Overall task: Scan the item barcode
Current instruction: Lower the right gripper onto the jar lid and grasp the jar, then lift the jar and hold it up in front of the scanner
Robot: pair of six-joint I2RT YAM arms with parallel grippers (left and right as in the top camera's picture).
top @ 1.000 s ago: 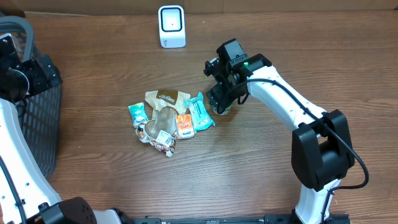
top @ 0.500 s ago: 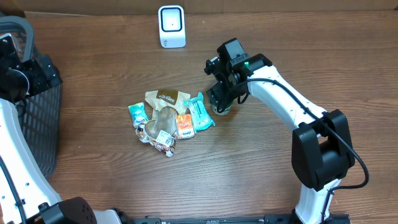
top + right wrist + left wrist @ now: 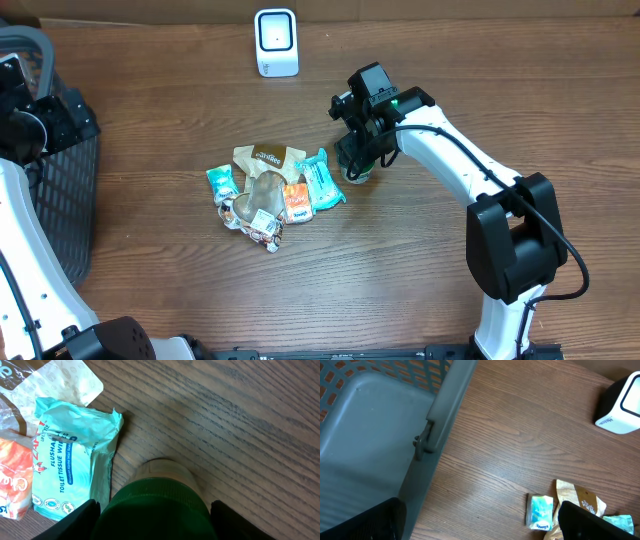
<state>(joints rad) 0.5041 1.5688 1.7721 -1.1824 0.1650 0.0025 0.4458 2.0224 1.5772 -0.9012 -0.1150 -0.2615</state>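
The jar [image 3: 155,507] is mostly hidden. From the right wrist I can see only its round green lid, with a bit of pale body poking out on the far side. The arm covers its sides. It sits on the table [image 3: 200,300] just right of the heap of packets, very near a blue-green pack of wipes [image 3: 75,460]. It stands straight up, so its long way runs up and down and its lid faces the ceiling.

The right gripper [image 3: 356,165] is down over the jar, with one dark finger on each side of the lid. I cannot tell if the fingers are squeezing it or only sitting close. The left gripper [image 3: 480,522] is far off to the left, by the grey basket [image 3: 445,410]. Its fingers are spread wide with nothing between them. Only their tips show, and part of the basket is cut off too.

I count one jar, one white scanner [image 3: 276,42] at the far edge, one basket and two arms. The heap looks like six packets, but they lie over each other, so I am not sure.
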